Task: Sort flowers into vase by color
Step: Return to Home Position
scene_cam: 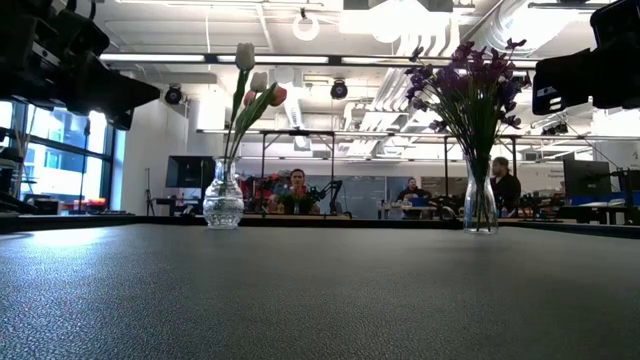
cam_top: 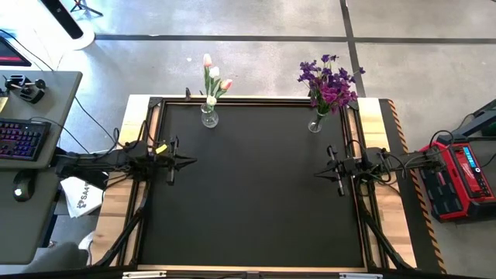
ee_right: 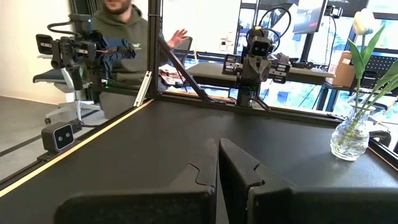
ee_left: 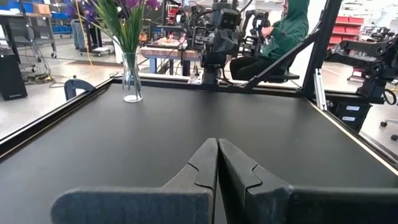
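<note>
White and pink tulip flowers (cam_top: 213,81) stand with their stems in a round glass vase (cam_top: 209,118) at the table's far edge, left of centre. Purple bushy flowers (cam_top: 329,84) stand in a slim glass vase (cam_top: 315,124) at the far edge, to the right. Both bunches also show in the low view: tulips (scene_cam: 250,95), purple blooms (scene_cam: 470,85). My left gripper (cam_top: 192,162) hovers shut over the table's left side, pointing level toward the centre. My right gripper (cam_top: 316,172) hovers shut over the right side, facing it. Neither holds anything.
A black mat (cam_top: 256,194) covers the table inside a dark frame (cam_top: 155,105). People sit and stand in the room beyond the table; a hand (ee_right: 177,37) shows past the near left corner. A desk with a keyboard (cam_top: 23,139) stands left, a red case (cam_top: 457,178) right.
</note>
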